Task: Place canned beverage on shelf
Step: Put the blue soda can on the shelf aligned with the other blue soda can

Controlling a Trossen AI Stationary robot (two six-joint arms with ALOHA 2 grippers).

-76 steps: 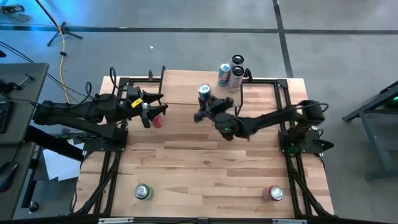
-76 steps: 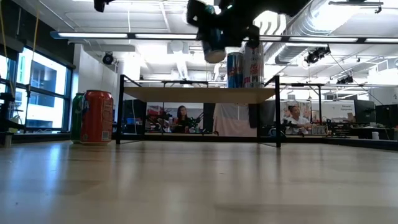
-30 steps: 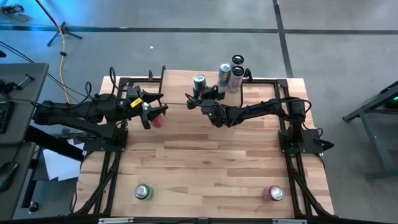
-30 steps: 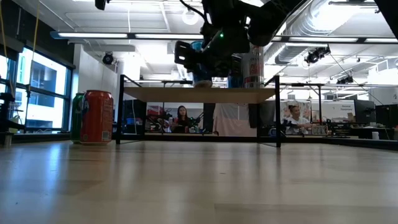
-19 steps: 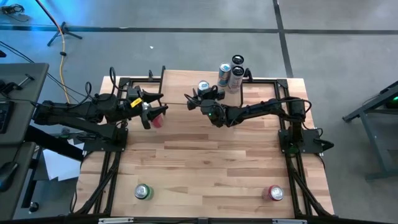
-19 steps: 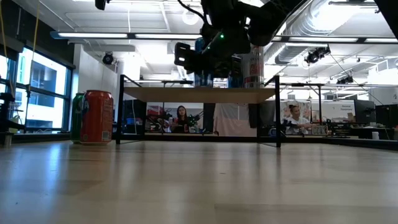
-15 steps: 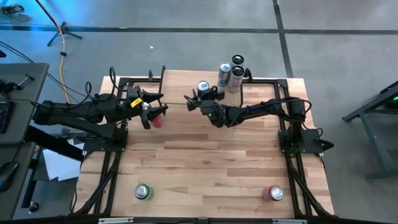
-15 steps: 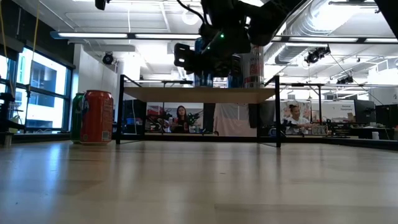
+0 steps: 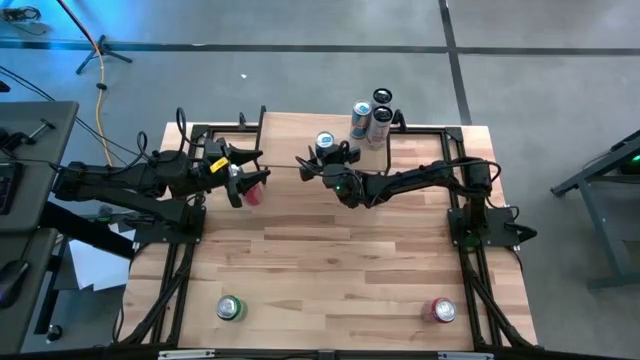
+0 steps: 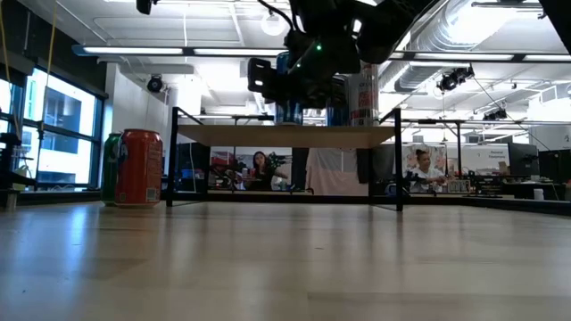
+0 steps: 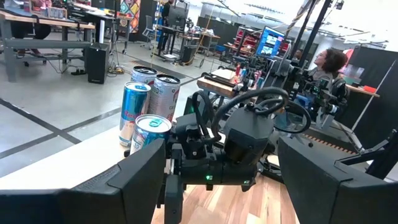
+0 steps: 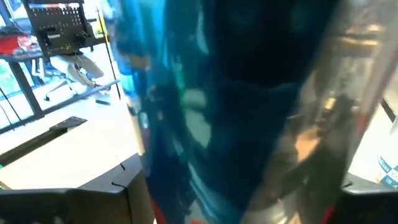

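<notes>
The left arm reaches in level from the bench's [image 9: 330,250] left edge and stops short of the shelf [image 9: 290,135], its left claw [image 9: 248,185] part open and empty above a red can [image 9: 254,193] standing on the wood, left of the shelf's near-left corner. In the left wrist view that claw's two dark fingers [image 11: 124,186] frame the other arm's wrist.

The shelf is a light-wood board on thin black legs along the bench's far edge. Near its middle the right arm, stretched across from the right side with its elbow bent, holds the right claw [image 9: 326,160] clamped around an upright blue-and-silver can [image 9: 325,143]. In the low view the can's base [image 10: 287,112] sits at the level of the shelf board [image 10: 285,135]; whether it touches the board cannot be told. Just right of it, on the shelf's right end, stand a slim blue-and-silver can and a slim silver can side by side, with a third dark-topped can [image 9: 383,97] behind them.

Off the shelf, toward the bench's near edge, a green can [image 9: 230,308] stands at the left and a red can with a silver top [image 9: 442,311] at the right.
</notes>
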